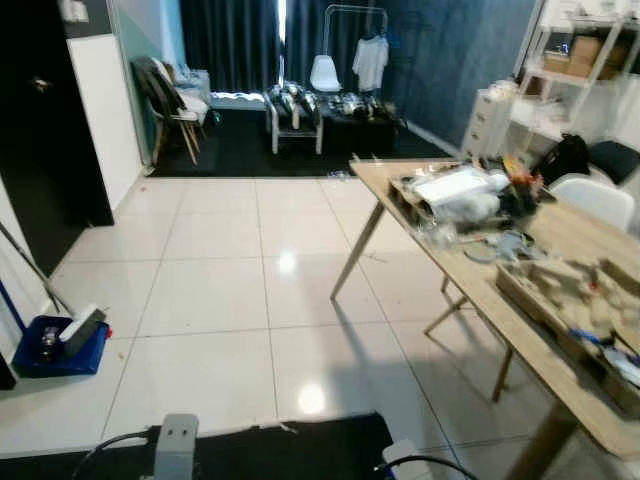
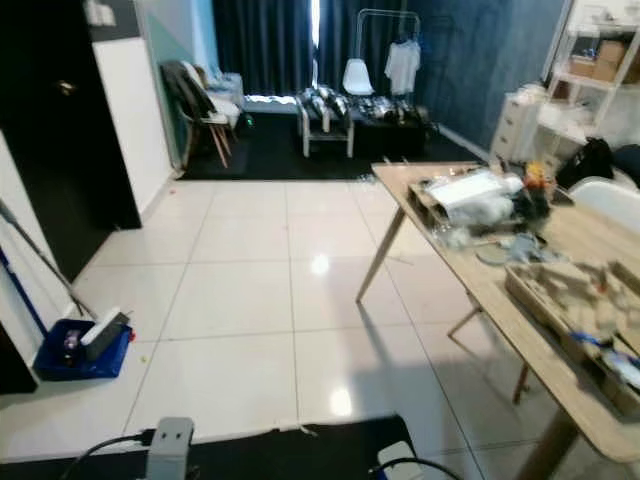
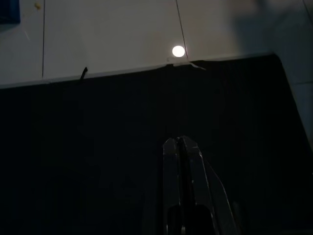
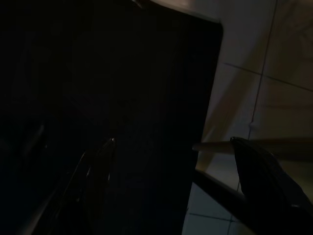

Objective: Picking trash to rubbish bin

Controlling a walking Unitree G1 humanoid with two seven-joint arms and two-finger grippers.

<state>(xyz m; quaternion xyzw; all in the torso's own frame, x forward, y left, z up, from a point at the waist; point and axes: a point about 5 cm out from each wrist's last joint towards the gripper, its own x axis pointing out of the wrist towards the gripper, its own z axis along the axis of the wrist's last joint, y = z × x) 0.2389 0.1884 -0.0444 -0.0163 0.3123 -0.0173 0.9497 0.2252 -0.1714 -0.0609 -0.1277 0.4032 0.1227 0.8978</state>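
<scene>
White glossy tiles (image 1: 220,290) cover the floor, with lamp glare at 6 o'clock. A black mat (image 1: 290,450) lies at the near edge, under the robot. At 8 o'clock a blue dustpan (image 1: 55,345) sits on the tiles by the wall, a long handle (image 1: 30,265) slanting up from it. I cannot make out any rubbish bin. A tiny scrap (image 2: 142,357) lies on the tiles just beside the dustpan; too small to tell what it is.

At 3 o'clock a wooden table (image 1: 570,240) runs along the right side, crowded with clutter (image 1: 460,195): a white bundle, boxes, small bits too blurred to name. A white chair (image 1: 595,200) stands behind it. At 12 o'clock, well apart, a dark rug holds a bench (image 1: 295,110), a clothes rack (image 1: 360,30) with a white shirt (image 1: 370,60), and dark curtains behind. A chair (image 1: 170,95) draped with clothes stands at 11 o'clock. White shelves (image 1: 570,60) with boxes rise at 2 o'clock.

The left gripper (image 3: 182,142) hangs over the mat, its fingers pressed together, holding nothing. The right gripper (image 4: 171,142) hangs over the mat's corner where it meets the tiles, fingers spread wide and empty; a table leg (image 4: 215,147) crosses between them farther off.
</scene>
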